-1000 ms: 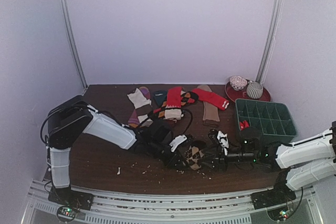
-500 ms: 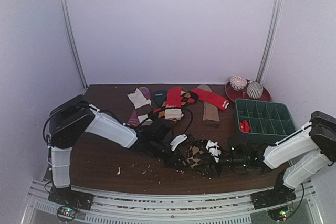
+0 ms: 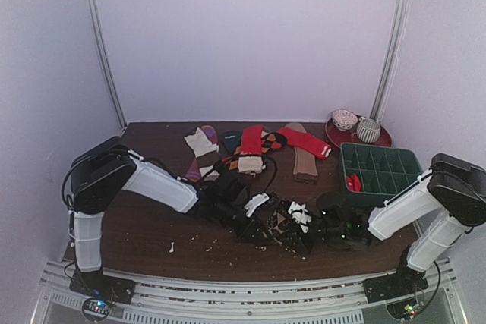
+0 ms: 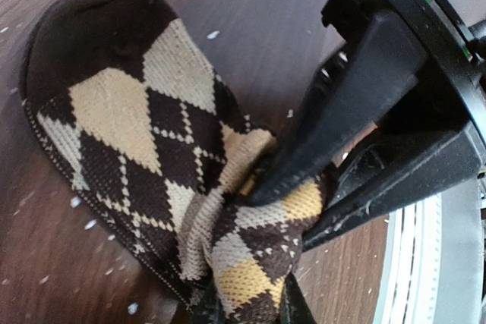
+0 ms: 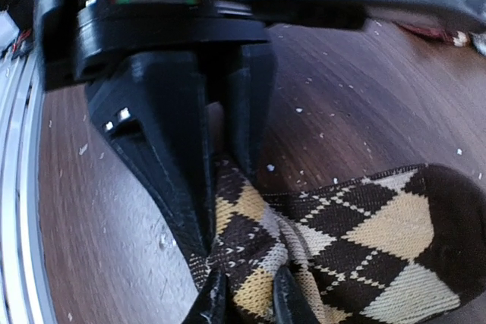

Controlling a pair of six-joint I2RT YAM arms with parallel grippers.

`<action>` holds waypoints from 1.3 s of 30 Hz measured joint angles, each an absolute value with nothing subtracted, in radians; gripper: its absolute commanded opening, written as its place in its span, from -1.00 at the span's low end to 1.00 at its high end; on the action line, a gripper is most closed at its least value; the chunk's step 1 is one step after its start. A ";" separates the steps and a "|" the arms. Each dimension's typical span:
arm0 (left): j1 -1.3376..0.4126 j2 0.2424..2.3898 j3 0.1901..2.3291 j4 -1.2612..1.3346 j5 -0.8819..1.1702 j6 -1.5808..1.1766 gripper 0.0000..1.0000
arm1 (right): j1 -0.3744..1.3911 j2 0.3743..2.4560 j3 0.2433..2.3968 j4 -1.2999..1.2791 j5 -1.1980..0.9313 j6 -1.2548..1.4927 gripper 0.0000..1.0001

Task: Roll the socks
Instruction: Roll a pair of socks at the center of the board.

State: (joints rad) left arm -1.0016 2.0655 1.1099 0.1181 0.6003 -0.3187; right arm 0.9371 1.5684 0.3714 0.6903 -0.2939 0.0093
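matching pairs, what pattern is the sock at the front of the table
Brown argyle sock with tan diamonds, clearest in the left wrist view.

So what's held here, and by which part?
The left tool and right tool both pinch the argyle sock at its bunched fold; toe end free.

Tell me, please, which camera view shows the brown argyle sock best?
The left wrist view shows it best. There the argyle sock fills the frame, with its dark toe and tan diamonds sharp. In the right wrist view the argyle sock is also close, but the frame's edge cuts it off. In the top view it is only a small dark bundle.
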 measured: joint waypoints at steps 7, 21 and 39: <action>-0.983 2.034 1.100 0.081 0.553 -0.319 -0.01 | 0.925 1.640 0.429 0.698 -0.327 0.144 -0.76; -1.020 1.597 0.629 0.345 0.195 -0.106 0.61 | 0.860 1.773 0.584 0.586 -0.694 0.292 -0.76; -1.147 1.743 0.683 0.521 0.249 0.124 0.29 | 0.739 1.919 0.834 0.133 -1.059 0.102 -0.76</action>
State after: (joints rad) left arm -1.1465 1.7432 0.6834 0.5209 0.2493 0.1242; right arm 0.7391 1.9186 0.8337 0.1333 -1.0592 0.1020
